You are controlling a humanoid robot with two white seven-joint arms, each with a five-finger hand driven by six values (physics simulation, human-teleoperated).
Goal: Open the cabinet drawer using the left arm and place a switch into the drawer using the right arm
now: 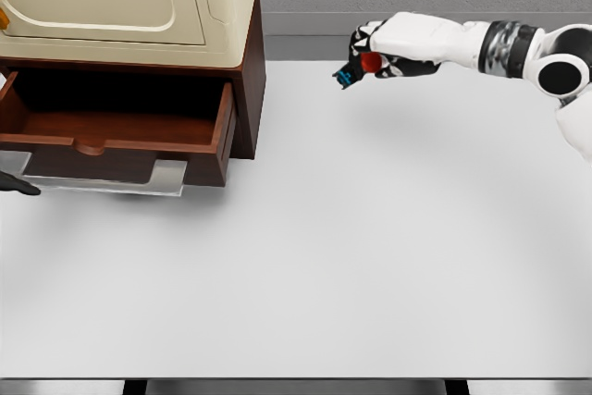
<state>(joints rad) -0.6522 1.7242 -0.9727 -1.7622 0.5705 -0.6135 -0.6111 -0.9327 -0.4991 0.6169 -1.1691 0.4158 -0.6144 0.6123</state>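
The cabinet (139, 6) stands at the table's far left, cream on top with a brown wooden base. Its drawer (120, 127) is pulled out toward me, and its inside looks empty. My right hand (365, 57) hovers above the table to the right of the cabinet, shut on the switch (356, 67), a small object with a red knob and a blue-black body. Only a dark fingertip of my left hand (17, 186) shows at the left edge, just below the drawer front.
The white table (333, 256) spreads across the view, with its front edge at the bottom. A grey metal plate (111, 178) sticks out under the drawer. A grey wall runs behind.
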